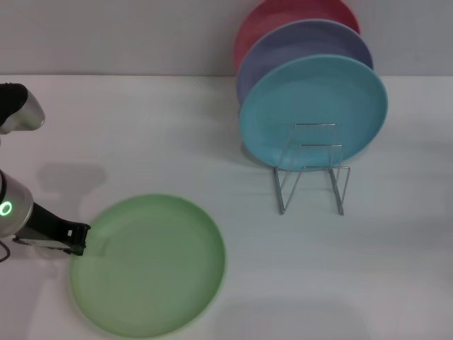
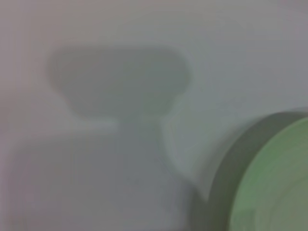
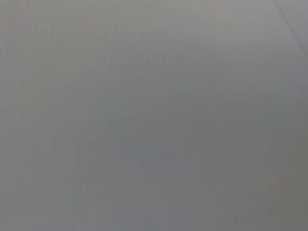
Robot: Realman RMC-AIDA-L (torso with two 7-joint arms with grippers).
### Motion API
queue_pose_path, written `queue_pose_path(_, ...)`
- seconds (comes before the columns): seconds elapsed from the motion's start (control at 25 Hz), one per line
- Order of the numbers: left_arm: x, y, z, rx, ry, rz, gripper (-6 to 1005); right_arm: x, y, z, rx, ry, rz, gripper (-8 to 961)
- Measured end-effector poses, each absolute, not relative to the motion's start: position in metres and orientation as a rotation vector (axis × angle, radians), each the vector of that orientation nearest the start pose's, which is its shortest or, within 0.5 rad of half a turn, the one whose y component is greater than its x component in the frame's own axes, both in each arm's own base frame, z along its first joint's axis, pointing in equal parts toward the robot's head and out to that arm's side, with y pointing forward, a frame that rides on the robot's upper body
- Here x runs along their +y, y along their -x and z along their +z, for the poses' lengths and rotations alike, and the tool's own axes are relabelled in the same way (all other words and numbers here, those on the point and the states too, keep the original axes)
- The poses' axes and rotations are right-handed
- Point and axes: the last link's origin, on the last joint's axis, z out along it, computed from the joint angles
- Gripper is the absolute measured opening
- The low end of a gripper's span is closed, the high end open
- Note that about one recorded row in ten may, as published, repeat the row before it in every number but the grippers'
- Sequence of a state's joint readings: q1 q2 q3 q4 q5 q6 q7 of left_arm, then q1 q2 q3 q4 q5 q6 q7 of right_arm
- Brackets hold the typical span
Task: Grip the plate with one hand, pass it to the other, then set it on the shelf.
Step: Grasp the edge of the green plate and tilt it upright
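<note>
Silver wire plate rack (image 1: 311, 170) holds turquoise (image 1: 313, 110), lavender (image 1: 297, 49), red plates (image 1: 283, 18) upright. Round light green plate (image 1: 148, 265) lies flat; left gripper (image 1: 74, 239) at its rim, grip unclear.

The rack (image 1: 311, 170) stands on the table (image 1: 141, 127), well toward the right and far side. Three plates (image 1: 311, 106) lean in a row in the rear slots of the rack, the nearest touching its loops. The loose plate (image 1: 148, 265) lies flat, nearer and left of the rack (well apart from it). The left gripper (image 1: 79, 239) meets that plate's left rim.
</note>
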State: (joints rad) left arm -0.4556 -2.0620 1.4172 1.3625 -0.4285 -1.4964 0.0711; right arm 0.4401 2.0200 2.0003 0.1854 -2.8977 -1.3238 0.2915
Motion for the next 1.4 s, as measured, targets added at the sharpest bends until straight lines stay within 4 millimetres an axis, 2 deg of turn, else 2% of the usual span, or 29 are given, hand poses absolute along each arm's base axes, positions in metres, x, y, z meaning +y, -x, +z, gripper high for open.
queue_pose_path(0.24, 0.337, 0.243, 0.014, -1.536, 2.055, 0.438, 37, 0.333, -0.364, 0.130, 0.454, 0.943, 0.879, 663)
queue_pose_path(0.52, 0.343, 0.243, 0.028, -1.521, 2.067, 0.370, 32, 0.331, -0.366, 0.128, 0.463, 0.940, 0.876, 662)
queue_pose_path(0.88, 0.364, 0.245, 0.058, -1.438, 2.053, 0.213, 31, 0.329, -0.368, 0.124, 0.477, 0.941, 0.864, 663)
queue_pose_path(1.4, 0.378, 0.262, 0.066, -1.249, 1.968, -0.125, 31, 0.327, -0.372, 0.119, 0.502, 0.946, 0.844, 661)
